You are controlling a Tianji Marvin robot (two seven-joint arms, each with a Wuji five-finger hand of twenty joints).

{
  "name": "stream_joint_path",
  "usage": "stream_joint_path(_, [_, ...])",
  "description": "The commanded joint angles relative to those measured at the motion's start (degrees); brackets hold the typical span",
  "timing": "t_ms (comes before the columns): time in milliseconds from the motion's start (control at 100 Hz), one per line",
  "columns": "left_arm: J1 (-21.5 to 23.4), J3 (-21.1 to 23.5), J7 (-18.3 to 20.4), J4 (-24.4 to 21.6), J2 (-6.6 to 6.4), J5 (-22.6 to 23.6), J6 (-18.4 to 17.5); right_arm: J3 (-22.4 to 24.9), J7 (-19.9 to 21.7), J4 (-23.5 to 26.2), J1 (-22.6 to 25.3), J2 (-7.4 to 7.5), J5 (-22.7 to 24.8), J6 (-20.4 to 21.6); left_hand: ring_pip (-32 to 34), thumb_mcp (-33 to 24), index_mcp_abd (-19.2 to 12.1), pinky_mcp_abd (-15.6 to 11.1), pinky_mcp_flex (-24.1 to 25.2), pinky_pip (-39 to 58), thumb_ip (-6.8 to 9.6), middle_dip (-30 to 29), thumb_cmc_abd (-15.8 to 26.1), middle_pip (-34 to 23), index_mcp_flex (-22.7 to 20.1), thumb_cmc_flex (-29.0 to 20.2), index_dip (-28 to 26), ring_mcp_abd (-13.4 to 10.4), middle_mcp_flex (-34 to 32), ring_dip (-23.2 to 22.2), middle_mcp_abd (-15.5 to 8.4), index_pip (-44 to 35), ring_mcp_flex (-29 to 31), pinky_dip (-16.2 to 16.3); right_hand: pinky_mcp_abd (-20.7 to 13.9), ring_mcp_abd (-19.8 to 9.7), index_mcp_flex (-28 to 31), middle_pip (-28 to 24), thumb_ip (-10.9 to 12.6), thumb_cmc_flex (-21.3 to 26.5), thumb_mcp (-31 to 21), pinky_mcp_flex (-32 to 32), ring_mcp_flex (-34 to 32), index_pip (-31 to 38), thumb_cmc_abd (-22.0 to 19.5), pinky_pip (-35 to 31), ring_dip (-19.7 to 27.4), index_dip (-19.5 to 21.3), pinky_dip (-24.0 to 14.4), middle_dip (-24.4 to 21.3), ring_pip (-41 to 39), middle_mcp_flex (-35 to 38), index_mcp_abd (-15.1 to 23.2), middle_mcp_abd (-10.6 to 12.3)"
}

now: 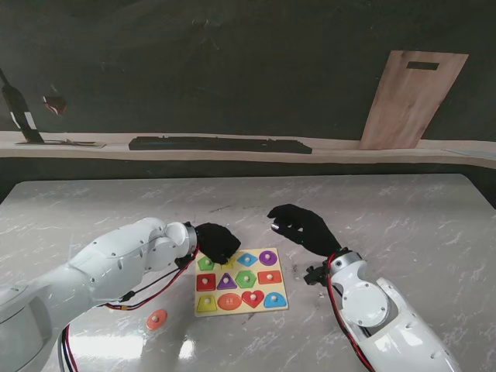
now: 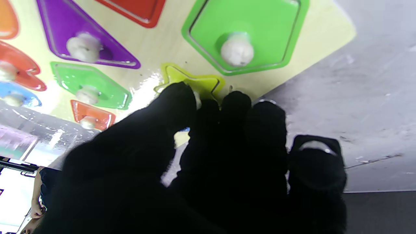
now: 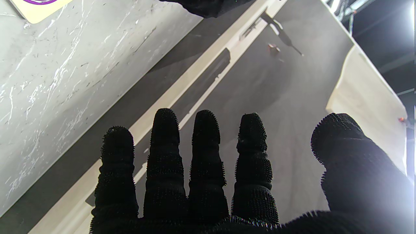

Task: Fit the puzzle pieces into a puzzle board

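The wooden puzzle board (image 1: 240, 302) lies on the marble table in front of me, with several coloured knobbed pieces in its recesses. My left hand (image 1: 215, 242) covers its far left corner. In the left wrist view this hand (image 2: 195, 162) pinches the white knob of the yellow star (image 2: 203, 84), beside the green pentagon (image 2: 266, 29). The star lies at its recess; whether it is fully seated I cannot tell. A red-orange oval piece (image 1: 157, 318) lies loose on the table, left of the board. My right hand (image 1: 302, 227) hovers open beyond the board's right side, fingers (image 3: 201, 146) spread and holding nothing.
A ledge runs along the back wall with a long black bar (image 1: 221, 144) on it. A wooden cutting board (image 1: 413, 99) leans against the wall at the back right. The board's corner with the purple circle (image 3: 40, 1) shows in the right wrist view.
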State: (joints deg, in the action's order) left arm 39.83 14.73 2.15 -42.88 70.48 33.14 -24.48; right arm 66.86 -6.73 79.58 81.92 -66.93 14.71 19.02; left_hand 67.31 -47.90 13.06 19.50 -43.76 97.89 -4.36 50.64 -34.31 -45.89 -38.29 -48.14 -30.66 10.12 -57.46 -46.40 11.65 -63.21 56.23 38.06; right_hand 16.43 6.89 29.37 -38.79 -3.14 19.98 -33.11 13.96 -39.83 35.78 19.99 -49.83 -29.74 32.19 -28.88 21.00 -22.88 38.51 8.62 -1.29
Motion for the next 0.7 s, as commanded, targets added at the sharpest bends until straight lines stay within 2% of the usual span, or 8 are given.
stream_joint_path(0, [0.0, -0.5, 0.2, 0.7, -0.09, 0.3, -0.2, -0.1, -0.1, 0.2, 0.4, -0.23, 0.2, 0.2, 1.6, 0.2, -2.1, -3.9, 0.0, 3.9, -0.56, 1.4, 0.8, -1.7, 0.9, -1.7, 0.5, -1.7, 0.9, -0.2, 3.2, 1.0, 0.1, -1.1, 0.5, 0.3, 1.0, -0.4, 1.1, 0.5, 1.1, -0.6, -1.0, -1.0, -1.5, -1.0, -0.5, 0.5, -0.4, 0.3, -0.4, 1.3, 1.9, -0.2])
stream_joint_path(160, [-0.1, -0.7, 0.0, 0.8, -0.07, 0.6, -0.5, 0.0, -0.2, 0.2, 0.4, -0.22, 0.3, 0.3, 1.6, 1.3, -2.8, -4.3, 0.1, 3.9, -0.72, 2.0, 1.2, -1.7, 1.2, -1.7, 0.4, -1.9, 1.0, -0.3, 2.8, 1.5, 0.1, -1.0, 0.5, 0.3, 1.0, -0.4, 1.1, 0.5, 1.0, -0.6, -0.9, -1.0, -1.5, -1.0, -0.5, 0.5, -0.3, 0.3, -0.4, 1.3, 1.9, -0.1])
stream_joint_path(240, [-0.1, -1.0, 0.1, 1.0, -0.02, 0.6, -0.5, 0.0, -0.1, 0.2, 0.4, -0.21, 0.3, 0.4, 1.4, 3.7, -3.6, -4.6, 0.3, 3.7, -0.56, 2.6, 1.9, -2.0, 1.5, -1.5, 1.2, -2.2, 1.7, -0.5, 2.2, 2.3, -0.2, -1.1, 0.5, 0.3, 1.0, -0.4, 1.1, 0.5, 1.1, -0.6, -0.9, -1.0, -1.5, -1.0, -0.5, 0.5, -0.3, 0.3, -0.4, 1.3, 1.9, -0.2])
stream_joint_path(360, [0.1, -1.1, 0.5, 0.3, -0.33, 0.7, -0.2, 0.1, -0.1, 0.3, 0.5, -0.19, 0.3, 0.4, 1.1, 8.0, -2.9, -5.1, 0.9, 3.3, -0.63, 2.6, 0.9, -2.7, 4.0, -0.2, 2.9, -2.3, 4.1, -0.8, 2.0, 5.1, -1.0, -1.1, 0.5, 0.4, 1.1, -0.4, 1.1, 0.5, 1.1, -0.6, -0.9, -1.0, -1.5, -1.0, -0.5, 0.5, -0.3, 0.3, -0.4, 1.4, 1.8, -0.2])
stream_joint_path(460, [0.4, -1.0, 0.1, -0.8, -0.85, 1.8, 0.2, 0.1, -0.2, 0.3, 0.5, -0.2, 0.3, 0.4, 0.7, 10.0, -1.6, -5.6, 1.4, 2.9, 0.09, 0.6, 3.2, -3.6, 5.4, 2.8, 1.7, -2.5, 6.1, -1.2, 1.7, 9.3, -1.5, -0.9, 0.5, 0.3, 1.1, -0.3, 1.1, 0.5, 1.1, -0.6, -0.9, -1.0, -1.5, -1.0, -0.5, 0.5, -0.3, 0.3, -0.4, 1.4, 1.9, -0.2])
stream_joint_path(490, [0.5, -0.9, -0.2, -1.1, -1.01, 2.2, 0.4, 0.1, -0.1, 0.3, 0.5, -0.19, 0.3, 0.4, 0.5, 10.5, -1.0, -5.7, 1.7, 2.7, 0.72, -1.3, 4.6, -4.3, 6.1, 3.8, 0.4, -2.6, 6.9, -1.3, 1.6, 11.6, -1.8, -0.9, 0.5, 0.3, 1.2, -0.3, 1.1, 0.5, 1.1, -0.6, -1.0, -1.0, -1.5, -1.0, -0.5, 0.5, -0.3, 0.3, -0.4, 1.3, 1.8, -0.2])
stream_joint_path(580, [0.9, -0.5, -1.3, -1.9, -1.43, 3.5, 0.9, 0.1, 0.0, 0.2, 0.4, -0.17, 0.3, 0.4, -0.4, 10.8, 0.4, -5.3, 3.0, 1.5, 2.35, -1.8, 8.2, -4.1, 8.4, 6.3, 0.1, -2.1, 8.5, -1.4, 1.5, 15.2, -3.1, -0.8, 0.5, 0.3, 1.2, -0.3, 1.1, 0.5, 1.1, -0.6, -0.9, -1.0, -1.5, -1.0, -0.5, 0.5, -0.3, 0.3, -0.4, 1.4, 1.8, -0.2])
stream_joint_path(690, [1.4, 0.1, -2.4, -3.1, -2.03, 5.1, 1.8, 0.1, 0.0, 0.2, 0.5, -0.16, 0.3, 0.5, -0.6, 11.4, 0.9, -5.3, 3.1, 1.3, 2.75, -1.9, 8.9, -4.1, 11.2, 7.0, 0.2, -2.1, 9.1, -1.4, 1.2, 17.4, -3.2, -0.7, 0.5, 0.3, 1.2, -0.3, 1.1, 0.5, 1.1, -0.6, -0.9, -1.0, -1.5, -0.9, -0.5, 0.5, -0.3, 0.3, -0.3, 1.4, 1.9, -0.2])
